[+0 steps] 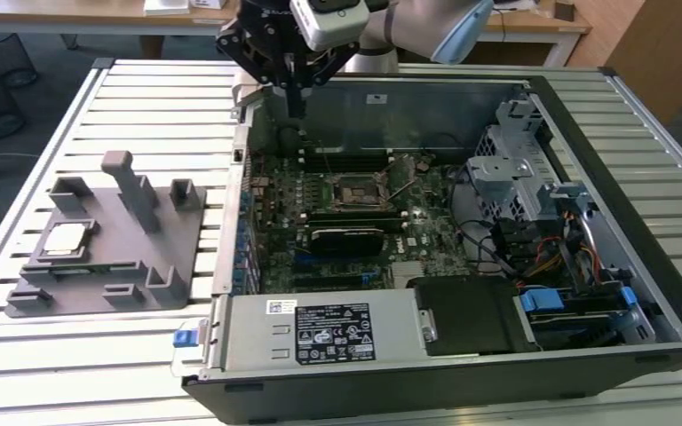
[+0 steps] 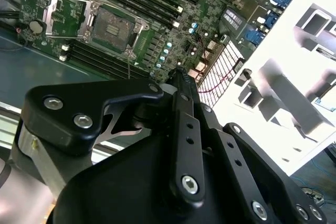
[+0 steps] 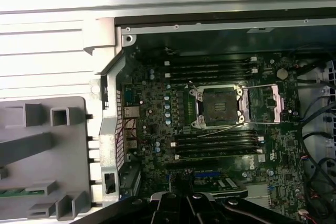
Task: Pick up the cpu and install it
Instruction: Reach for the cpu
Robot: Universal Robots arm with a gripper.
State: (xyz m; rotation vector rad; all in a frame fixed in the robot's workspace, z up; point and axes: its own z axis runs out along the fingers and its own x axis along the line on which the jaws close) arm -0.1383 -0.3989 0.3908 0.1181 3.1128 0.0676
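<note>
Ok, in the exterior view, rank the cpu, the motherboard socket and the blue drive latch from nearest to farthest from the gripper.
From the gripper:
1. motherboard socket, inside the case, clearly closest.
2. cpu, on the grey fixture at the exterior view's left.
3. blue drive latch, in the case at the exterior view's right.

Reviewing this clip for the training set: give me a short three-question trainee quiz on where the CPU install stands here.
1. Where does the cpu lie?
2. True or false: the CPU socket holds a chip.
3. The gripper hangs over: A) the fixture plate, B) the open computer case, C) the power supply.
Key: 1. On the grey fixture plate, at the exterior view's left. 2. False; it is empty, with its cover flipped open. 3. B.
</note>
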